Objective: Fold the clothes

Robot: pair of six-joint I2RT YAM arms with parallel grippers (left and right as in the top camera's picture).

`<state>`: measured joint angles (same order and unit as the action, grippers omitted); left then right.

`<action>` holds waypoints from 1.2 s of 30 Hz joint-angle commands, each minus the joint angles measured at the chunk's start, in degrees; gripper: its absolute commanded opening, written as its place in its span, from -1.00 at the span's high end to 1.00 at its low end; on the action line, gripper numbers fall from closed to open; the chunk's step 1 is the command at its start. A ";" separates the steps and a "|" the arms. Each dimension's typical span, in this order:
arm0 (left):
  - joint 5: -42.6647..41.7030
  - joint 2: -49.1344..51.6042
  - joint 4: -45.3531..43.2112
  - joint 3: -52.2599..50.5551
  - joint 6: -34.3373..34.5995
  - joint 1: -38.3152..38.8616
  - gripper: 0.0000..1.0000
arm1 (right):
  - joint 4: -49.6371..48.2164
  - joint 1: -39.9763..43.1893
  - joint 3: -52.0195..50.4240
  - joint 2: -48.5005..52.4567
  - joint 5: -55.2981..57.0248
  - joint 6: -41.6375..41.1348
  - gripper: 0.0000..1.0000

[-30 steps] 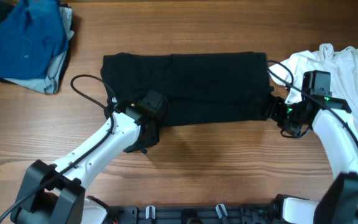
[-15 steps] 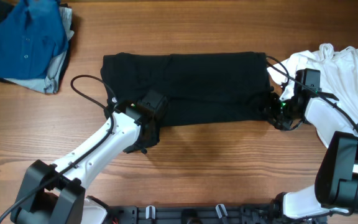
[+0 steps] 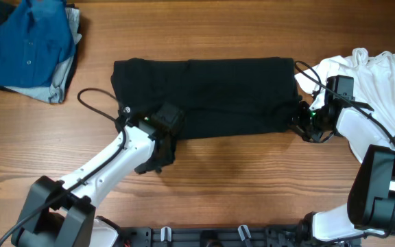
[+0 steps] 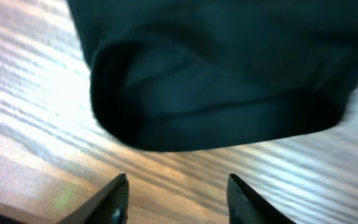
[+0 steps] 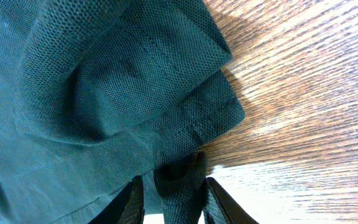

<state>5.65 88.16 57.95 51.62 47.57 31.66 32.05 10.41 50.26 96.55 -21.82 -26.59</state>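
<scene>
So, the black short-sleeved T-shirt (image 3: pixel 204 96) of soft thin fabric lies across the middle of the wooden bench (image 3: pixel 238 178) as a wide, flat band, already doubled over lengthwise, and I judge the next fold is the crosswise one. My right pincer (image 5: pixel 176 198) stands narrow at the shirt's lower right corner, with a tuck of stitched hem caught between its fingers (image 5: pixel 225 205). It does have cloth, though from the wrist view I cannot tell whether it has every layer or only the top ones. My left pincer (image 4: pixel 178 202) is about half wide and holds nothing: bare wood shows between its tips, and the shirt's rounded lower left edge lies just ahead of them. To do this well, I should slide the left tips forward low along the bench so one goes under the whole stack, then pinch near the corner rather than mid-edge. Both corners should rise together and level, or the thin fabric will sag and skew. I must also keep the right side's lift clear of the crumpled white T-shirt (image 3: pixel 382 75) lying just beside it; the blue buttoned shirt (image 3: pixel 29 41) is well apart.
</scene>
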 commanded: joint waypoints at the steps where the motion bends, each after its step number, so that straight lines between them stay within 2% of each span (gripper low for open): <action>1: -3.61 -0.94 -0.66 -3.91 2.67 0.17 -0.08 | -0.09 0.07 -0.13 0.59 0.59 -0.50 0.37; 8: -4.07 -0.94 -3.85 -5.66 2.84 -0.02 -0.15 | 0.17 0.07 -0.13 0.59 0.07 -0.37 0.37; 12: -0.28 -0.94 -7.37 -5.66 2.86 -0.07 -0.21 | 0.20 0.07 -0.13 0.59 -0.33 0.74 0.37; 15: 2.23 -0.94 -10.38 -5.66 3.32 -0.85 -0.10 | 0.44 0.07 -0.13 0.59 -0.31 1.14 0.37; 19: 5.92 -0.94 -10.16 -5.66 5.49 -3.04 -0.05 | 0.61 0.07 -0.13 0.59 -0.57 1.20 0.36; 25: 7.91 -0.94 -6.64 -5.68 6.91 -6.62 -0.19 | 1.44 0.07 -0.13 0.59 -0.74 2.23 0.35; 26: 7.93 -0.94 -6.08 -5.68 6.88 -7.19 -0.14 | 1.46 0.07 -0.13 0.59 -0.74 2.25 0.35; 29: 7.72 -0.94 -5.88 -5.86 6.88 -8.11 0.47 | 1.42 0.07 -0.13 0.59 -0.76 2.19 0.35; 30: 7.72 -0.94 -6.03 -5.95 6.88 -8.26 0.45 | 1.44 0.07 -0.13 0.59 -0.79 2.19 0.35; 32: 7.72 -0.94 -6.12 -6.01 6.91 -8.31 -0.08 | 1.44 0.07 -0.13 0.59 -0.96 2.45 0.34; 33: 7.72 -0.94 -6.21 -6.05 6.91 -8.33 -0.12 | 1.46 0.07 -0.13 0.59 -0.98 2.40 0.34; 36: 7.69 -0.94 -6.78 -6.60 6.91 -8.33 -0.08 | 1.44 0.07 -0.13 0.59 -1.20 2.43 0.29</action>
<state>12.21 88.16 51.72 46.09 53.87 23.81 33.39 10.39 50.26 96.55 -22.04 -25.23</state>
